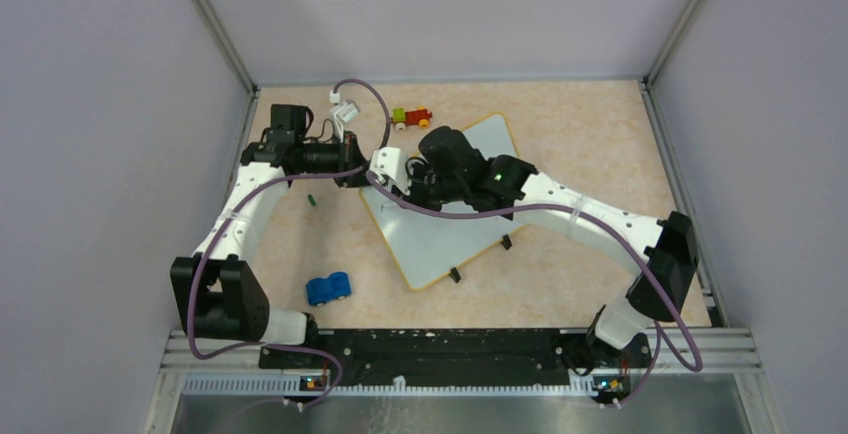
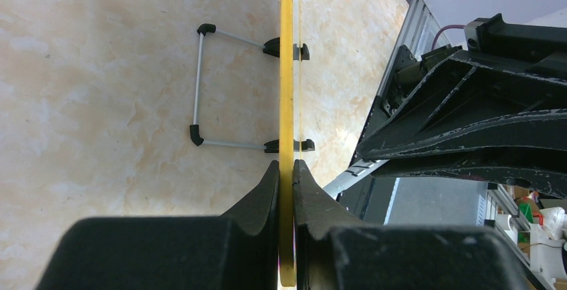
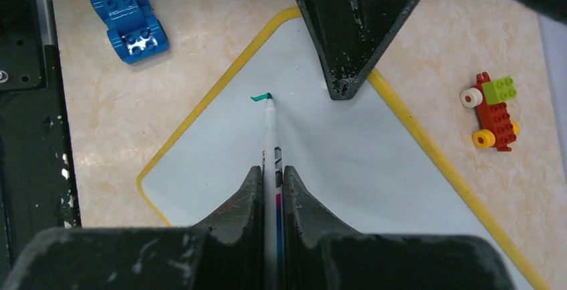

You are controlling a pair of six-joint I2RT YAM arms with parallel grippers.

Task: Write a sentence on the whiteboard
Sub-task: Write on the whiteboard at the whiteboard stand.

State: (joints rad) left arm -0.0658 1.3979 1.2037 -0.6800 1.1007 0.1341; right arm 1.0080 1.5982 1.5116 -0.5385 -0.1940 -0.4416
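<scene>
The whiteboard sits on the counter. Left fingers pinch its thin yellow rim (stiff, light, likely slick, so the edge seems the sensible hold); right fingers clamp a marker, tip touching a first green stroke.

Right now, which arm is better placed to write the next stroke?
Right. The right gripper holds the marker, tip on the whiteboard by a green stroke. The left gripper is clamped on the yellow rim.

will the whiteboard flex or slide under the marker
The whiteboard looks stiff: its rim runs straight from the left gripper. Thin, so probably light; on the smooth table it might slide if released.
</scene>
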